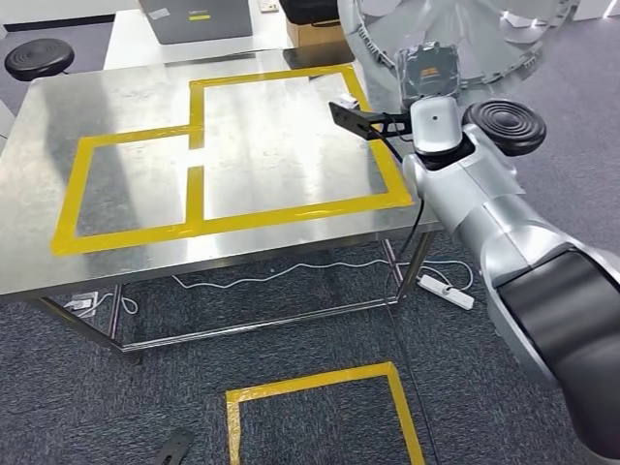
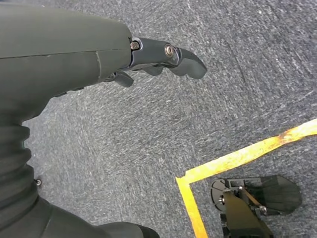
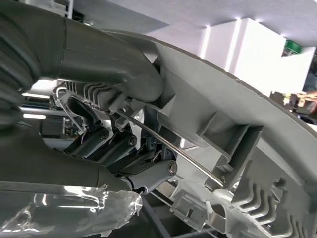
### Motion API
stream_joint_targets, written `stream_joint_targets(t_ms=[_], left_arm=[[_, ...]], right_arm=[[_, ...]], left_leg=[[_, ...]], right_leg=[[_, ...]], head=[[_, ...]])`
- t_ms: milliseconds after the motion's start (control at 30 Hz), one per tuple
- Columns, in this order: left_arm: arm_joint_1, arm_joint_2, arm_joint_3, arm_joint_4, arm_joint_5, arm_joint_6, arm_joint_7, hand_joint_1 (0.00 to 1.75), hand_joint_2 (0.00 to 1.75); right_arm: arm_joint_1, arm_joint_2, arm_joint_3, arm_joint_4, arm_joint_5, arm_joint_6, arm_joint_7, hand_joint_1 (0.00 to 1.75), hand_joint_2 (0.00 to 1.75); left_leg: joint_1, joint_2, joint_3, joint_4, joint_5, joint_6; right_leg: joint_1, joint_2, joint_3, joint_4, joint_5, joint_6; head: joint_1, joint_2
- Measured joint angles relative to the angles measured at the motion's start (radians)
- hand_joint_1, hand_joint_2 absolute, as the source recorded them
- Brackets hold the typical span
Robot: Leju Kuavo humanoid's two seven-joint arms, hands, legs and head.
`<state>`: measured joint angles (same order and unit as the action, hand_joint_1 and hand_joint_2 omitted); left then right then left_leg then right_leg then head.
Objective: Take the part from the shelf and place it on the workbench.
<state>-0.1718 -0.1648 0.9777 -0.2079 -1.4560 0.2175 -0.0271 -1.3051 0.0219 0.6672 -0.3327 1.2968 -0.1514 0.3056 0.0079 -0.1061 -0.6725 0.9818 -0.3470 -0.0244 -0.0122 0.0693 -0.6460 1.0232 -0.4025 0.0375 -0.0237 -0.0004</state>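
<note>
The right hand holds the big grey part over the table's far right corner, ready to put down. The left hand hangs empty, fingers apart.

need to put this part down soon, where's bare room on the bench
Both yellow-taped boxes on the workbench are bare: the large one and the smaller one beside it. The crowded spot is the far right corner, where the right hand holds the grey part above the bench.

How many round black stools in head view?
2. One stool stands at the workbench's far left corner; the other stool is right of the bench, beside the right arm. The held part may hide others.
</note>
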Motion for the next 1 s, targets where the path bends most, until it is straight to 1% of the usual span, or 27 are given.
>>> stream_joint_targets(t_ms=[167,367,500,600,767,900,1000], left_arm=[[-0.003,-0.003,-0.004,0.0,-0.002,-0.001,0.0,0.0,1.75],[-0.003,-0.004,-0.004,0.0,-0.005,-0.001,0.001,0.0,1.75],[-0.003,-0.004,-0.009,0.0,-0.017,-0.004,0.007,0.0,1.75],[-0.004,-0.004,-0.02,0.0,-0.025,-0.007,0.012,0.0,1.75],[-0.009,-0.006,-0.024,0.0,-0.031,-0.01,0.017,0.0,1.75],[-0.009,-0.006,-0.025,0.0,-0.032,-0.011,0.019,0.0,1.75],[-0.009,-0.006,-0.029,0.0,-0.04,-0.016,0.025,0.0,1.75]], right_arm=[[-0.001,0.004,-0.007,0.015,0.002,-0.008,-0.043,1.75,1.75],[-0.001,0.018,-0.008,0.016,0.002,-0.017,-0.058,1.75,1.75],[-0.001,0.039,-0.015,0.016,-0.012,-0.04,-0.116,1.75,1.75],[0.003,0.082,-0.017,0.016,-0.015,-0.056,-0.161,1.75,1.75],[0.021,0.174,-0.015,0.014,0.0,-0.059,-0.207,1.75,1.75],[0.043,0.25,-0.008,-0.007,0.0,-0.048,-0.23,1.75,1.75],[0.06,0.284,0.019,-0.044,-0.029,-0.026,-0.236,1.75,1.75]], left_leg=[[0.0,0.0,0.0,0.0,0.0,0.0],[0.001,0.0,-0.001,0.0,0.0,0.0],[0.0,0.0,-0.001,0.0,0.0,0.0],[0.0,0.001,-0.001,0.0,0.0,0.0],[0.001,0.001,-0.002,0.0,0.0,0.0],[0.002,0.001,-0.002,0.0,0.0,0.0],[0.002,0.001,-0.003,0.0,0.0,0.0]], right_leg=[[0.001,0.0,0.0,0.0,0.0,0.0],[0.001,-0.001,0.0,0.0,0.0,0.0],[0.0,0.0,-0.001,0.0,0.0,0.0],[0.0,0.001,-0.002,0.0,0.0,0.0],[0.002,0.0,-0.002,0.0,0.0,-0.001],[0.003,0.002,-0.003,0.001,-0.001,-0.001],[0.003,0.0,-0.003,0.0,-0.001,-0.002]], head=[[0.0,0.0],[0.0,0.0],[0.0,0.0],[0.0,0.0],[0.0,0.0],[0.0,0.0],[0.0,0.0]])
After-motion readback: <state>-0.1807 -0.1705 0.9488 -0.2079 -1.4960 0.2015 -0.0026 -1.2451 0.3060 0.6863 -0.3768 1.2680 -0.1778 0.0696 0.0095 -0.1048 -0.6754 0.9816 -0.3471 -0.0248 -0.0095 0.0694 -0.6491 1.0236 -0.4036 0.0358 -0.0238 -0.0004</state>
